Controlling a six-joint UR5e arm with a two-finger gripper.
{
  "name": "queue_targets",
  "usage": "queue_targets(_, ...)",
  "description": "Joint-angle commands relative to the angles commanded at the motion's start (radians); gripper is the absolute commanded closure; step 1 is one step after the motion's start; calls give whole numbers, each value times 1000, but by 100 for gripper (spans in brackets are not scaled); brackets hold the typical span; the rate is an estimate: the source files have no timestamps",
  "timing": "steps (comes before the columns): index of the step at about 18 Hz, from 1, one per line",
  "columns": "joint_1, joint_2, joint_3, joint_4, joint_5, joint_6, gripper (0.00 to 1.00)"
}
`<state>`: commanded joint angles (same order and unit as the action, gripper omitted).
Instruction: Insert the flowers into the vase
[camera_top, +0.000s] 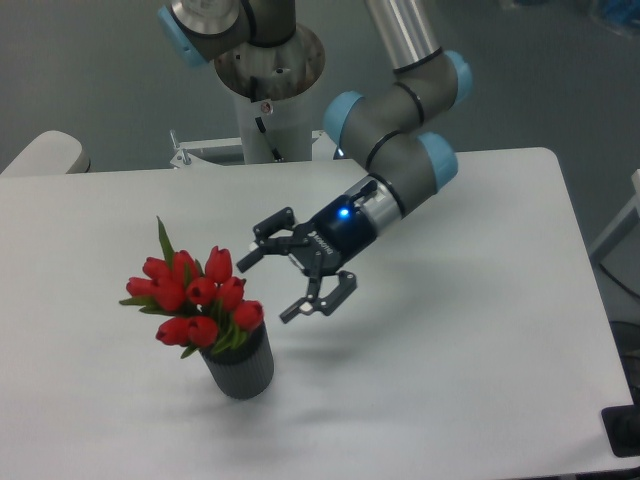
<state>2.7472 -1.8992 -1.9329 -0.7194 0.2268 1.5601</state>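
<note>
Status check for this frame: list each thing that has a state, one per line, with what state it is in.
flowers: stems in the vase, bunch leaning to the left, not held.
vase: upright on the table, holding the flowers.
end effector: open, empty, in the air to the right of the flowers, touching nothing.
table: white, carrying the vase.

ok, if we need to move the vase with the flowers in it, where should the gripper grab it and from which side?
Probably the bare ribbed wall of the vase, below the rim. It stands upright and is a plain cylinder, so two fingers can close across it. Come in level from its right, where the open gripper already is. From above, the flowers cover the mouth and lean left, so they would get crushed.
</note>
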Motion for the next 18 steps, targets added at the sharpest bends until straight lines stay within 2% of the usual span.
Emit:
queue_targets(2,18,21,14,-2,60,0,0)
queue_targets(5,31,55,58,-5,214,-5,0)
queue_targets(11,26,98,199,-18,555,-2,0)
queue_targets(15,22,94,304,-95,710,6,0)
queue_targets(18,31,92,379,-178,879,116,0)
